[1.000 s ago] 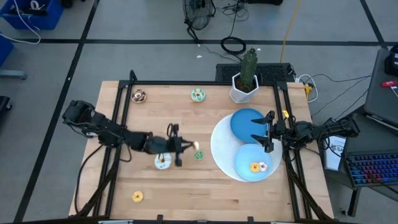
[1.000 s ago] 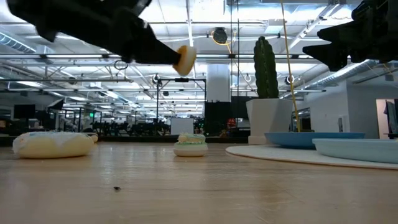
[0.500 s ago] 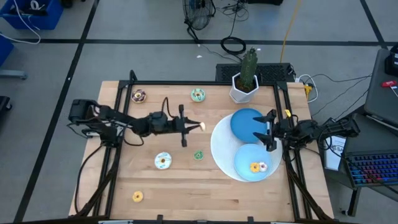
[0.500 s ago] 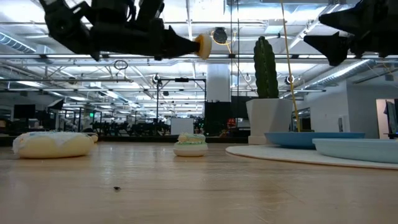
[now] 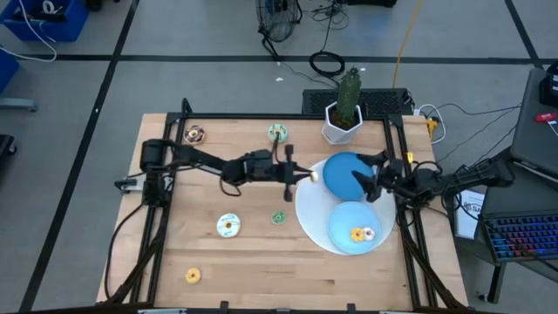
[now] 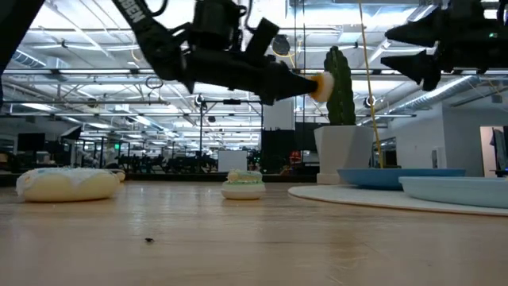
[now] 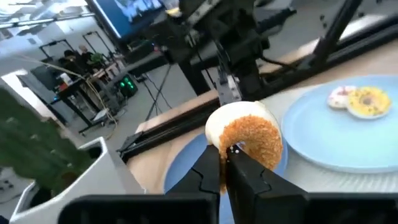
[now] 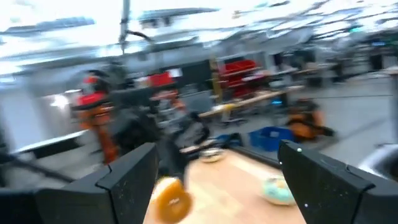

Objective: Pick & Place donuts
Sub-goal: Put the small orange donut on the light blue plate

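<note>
My left gripper point(image 5: 303, 174) is shut on an orange-iced donut point(image 5: 312, 174), high above the white disc's left edge; the low view shows the donut point(image 6: 321, 86) well off the table. My right gripper point(image 5: 364, 181) hangs open over the far blue plate point(image 5: 342, 166), facing the donut point(image 8: 171, 200). On the bare wood lie a chocolate donut point(image 5: 194, 133), a green one point(image 5: 277, 133), a white one point(image 5: 228, 225), a small green one point(image 5: 278, 217) and a yellow one point(image 5: 193, 276). A yellow-iced donut point(image 5: 356, 234) and a pink-white one point(image 5: 368, 233) lie on the near blue plate point(image 5: 344, 218). My left gripper pinches the orange donut between its two fingers point(image 7: 211, 177), by the part of the ring closest to the wrist point(image 7: 231, 148). The fingers come level from the table's left. The donut stands on edge beyond the fingertips, lifted clear.
Both blue plates sit on a large white disc point(image 5: 307, 205) on the table's right half. A cactus in a white pot point(image 5: 343, 118) stands at the far edge behind the plates. Dark frame rails run along the table's left and right sides.
My left gripper has carried the orange donut toward the table's right and far side, from above the small green donut to the white disc's left edge, rising a little. My right gripper has turned about over the far plate, its fingers now pointing toward the left arm.
</note>
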Tool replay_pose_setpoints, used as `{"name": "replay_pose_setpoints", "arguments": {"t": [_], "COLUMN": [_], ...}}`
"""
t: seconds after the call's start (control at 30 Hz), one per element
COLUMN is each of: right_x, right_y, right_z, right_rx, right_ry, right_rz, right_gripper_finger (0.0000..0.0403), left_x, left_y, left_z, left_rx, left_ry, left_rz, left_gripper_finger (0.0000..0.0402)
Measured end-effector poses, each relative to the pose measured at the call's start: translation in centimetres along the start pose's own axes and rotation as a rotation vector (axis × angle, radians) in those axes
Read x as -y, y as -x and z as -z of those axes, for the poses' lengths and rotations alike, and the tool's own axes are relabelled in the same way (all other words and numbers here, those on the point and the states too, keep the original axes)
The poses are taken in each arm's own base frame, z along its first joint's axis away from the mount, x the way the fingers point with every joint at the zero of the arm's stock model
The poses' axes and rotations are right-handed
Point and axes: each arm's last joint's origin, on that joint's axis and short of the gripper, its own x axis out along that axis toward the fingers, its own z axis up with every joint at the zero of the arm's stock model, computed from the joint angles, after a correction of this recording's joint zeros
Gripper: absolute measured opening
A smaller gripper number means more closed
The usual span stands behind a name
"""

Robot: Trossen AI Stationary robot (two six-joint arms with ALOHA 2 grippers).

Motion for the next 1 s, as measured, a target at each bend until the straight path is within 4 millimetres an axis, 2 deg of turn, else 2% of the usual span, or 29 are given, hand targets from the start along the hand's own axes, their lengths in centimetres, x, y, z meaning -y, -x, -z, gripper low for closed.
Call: {"name": "replay_pose_setpoints", "arguments": {"t": [0.2,0.37,0.57,0.73,0.9,1.0], "right_x": [0.0,-0.4,-0.5,-0.7,-1.2,-1.0], "right_y": [-0.5,-0.9,-1.8,-2.4,-3.9,-4.4], "right_z": [1.0,1.8,2.9,4.8,4.8,5.0], "right_rx": [-0.064,-0.119,-0.166,-0.297,-0.249,-0.221], "right_ry": [0.033,-0.083,-0.052,0.005,0.024,0.021], "right_rz": [0.051,0.01,0.03,-0.006,0.001,0.015], "right_gripper_finger": [0.0313,0.0313,0.0313,0.0313,0.0313,0.0313], "left_x": [-0.6,-0.5,-0.9,-1.0,-1.0,-0.9], "left_y": [-1.8,-2.2,-2.2,-2.2,-2.2,-2.2], "left_z": [-1.4,-2.1,-1.8,-1.6,-1.5,-1.4], "left_rx": [0.019,0.014,-0.014,-0.047,-0.053,-0.061], "left_ry": [-0.059,-0.117,-0.122,-0.122,-0.116,-0.113], "left_rz": [-0.005,0.01,-0.03,-0.048,-0.044,-0.04], "left_gripper_finger": [0.0019,0.0009,0.0019,0.0007,0.0019,0.0013]}}
